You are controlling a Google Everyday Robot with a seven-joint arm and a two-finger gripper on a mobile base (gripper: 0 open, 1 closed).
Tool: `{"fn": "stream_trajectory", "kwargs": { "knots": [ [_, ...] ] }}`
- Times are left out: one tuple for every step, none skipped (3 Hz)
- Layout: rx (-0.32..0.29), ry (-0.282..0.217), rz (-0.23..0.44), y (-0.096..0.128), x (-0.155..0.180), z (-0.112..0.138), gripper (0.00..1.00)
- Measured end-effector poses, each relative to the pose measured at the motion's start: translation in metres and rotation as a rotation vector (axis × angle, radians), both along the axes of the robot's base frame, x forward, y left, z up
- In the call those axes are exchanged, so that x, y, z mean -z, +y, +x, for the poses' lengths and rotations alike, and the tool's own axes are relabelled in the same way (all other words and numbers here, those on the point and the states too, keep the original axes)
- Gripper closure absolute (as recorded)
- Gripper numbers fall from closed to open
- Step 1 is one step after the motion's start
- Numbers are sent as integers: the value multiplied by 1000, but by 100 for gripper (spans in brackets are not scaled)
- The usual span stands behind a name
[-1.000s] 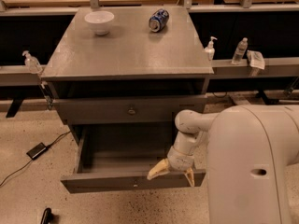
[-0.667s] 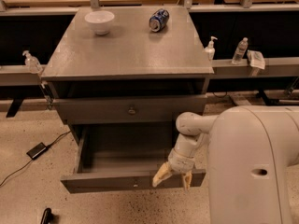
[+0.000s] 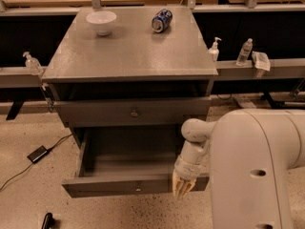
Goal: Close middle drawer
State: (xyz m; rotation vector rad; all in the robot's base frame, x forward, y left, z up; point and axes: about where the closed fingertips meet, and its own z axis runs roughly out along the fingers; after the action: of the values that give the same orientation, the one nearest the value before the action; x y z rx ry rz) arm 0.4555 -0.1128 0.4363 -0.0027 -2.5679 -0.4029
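On the floor off the bench's left edge lie a black adaptor (image 3: 37, 153) and its cable, which have no part in the job. A white bowl (image 3: 101, 22) sits near the back left corner of the bench (image 3: 128, 56), and a blue can (image 3: 161, 20) lies on its side by the back edge, right of centre. Under the bench's front edge is the top drawer (image 3: 95, 112), and below it the middle drawer (image 3: 105, 187) stands pulled well out toward the camera, its empty grey floor open to view and its low front far forward of the cabinet face. So the closing is at best barely begun: nearly the whole travel is left. The gripper (image 3: 183, 189) hangs down from the pale arm (image 3: 193, 147) at the right part of that drawer front, right of its small centre knob (image 3: 138, 188), touching or just in front of the top lip; its fingers seem drawn together, clamped on nothing. From there the remaining work, as I judge it, is a straight push toward the cabinet until the front sits flush beneath the top drawer. Past the bench's right edge stand a pump bottle (image 3: 215, 49) and a clear bottle (image 3: 244, 51).
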Motion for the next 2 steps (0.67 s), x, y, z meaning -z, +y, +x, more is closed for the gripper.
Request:
{"fn": "stream_trajectory", "kwargs": {
  "knots": [
    [-28, -44, -145, -25, 17, 11, 99],
    [-58, -97, -281, -52, 31, 24, 100]
  ]
}}
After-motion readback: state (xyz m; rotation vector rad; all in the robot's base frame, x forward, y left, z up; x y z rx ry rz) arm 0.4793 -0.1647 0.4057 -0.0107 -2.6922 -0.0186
